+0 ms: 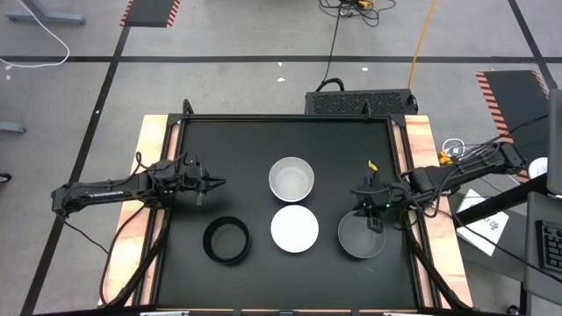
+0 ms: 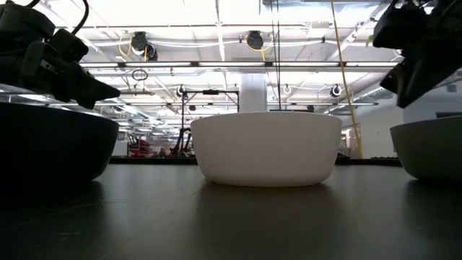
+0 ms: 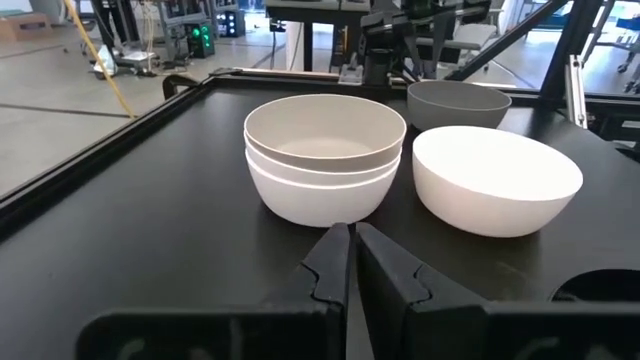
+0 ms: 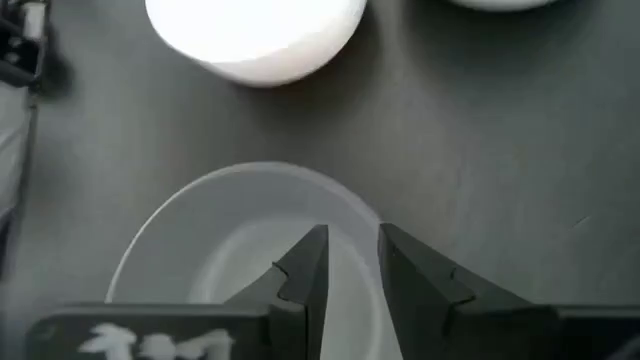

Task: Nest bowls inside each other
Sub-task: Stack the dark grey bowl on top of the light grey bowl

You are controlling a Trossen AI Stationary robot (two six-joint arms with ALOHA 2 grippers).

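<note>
Bowls: three white (image 1: 294, 228), one grey (image 1: 361, 235), one black (image 1: 226, 240)

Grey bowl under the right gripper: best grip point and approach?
Pinch the grey bowl's rim wall from straight above, one finger inside and one outside. It sits upright and open, apart from the white bowl, and the right gripper already hangs over its near rim.

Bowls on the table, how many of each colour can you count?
White bowls: 3, two nested together and one on its own
Grey bowl: 1
Black bowl: 1
Total: 5 bowls that can be seen; the nested pair could hide more inside.
</note>
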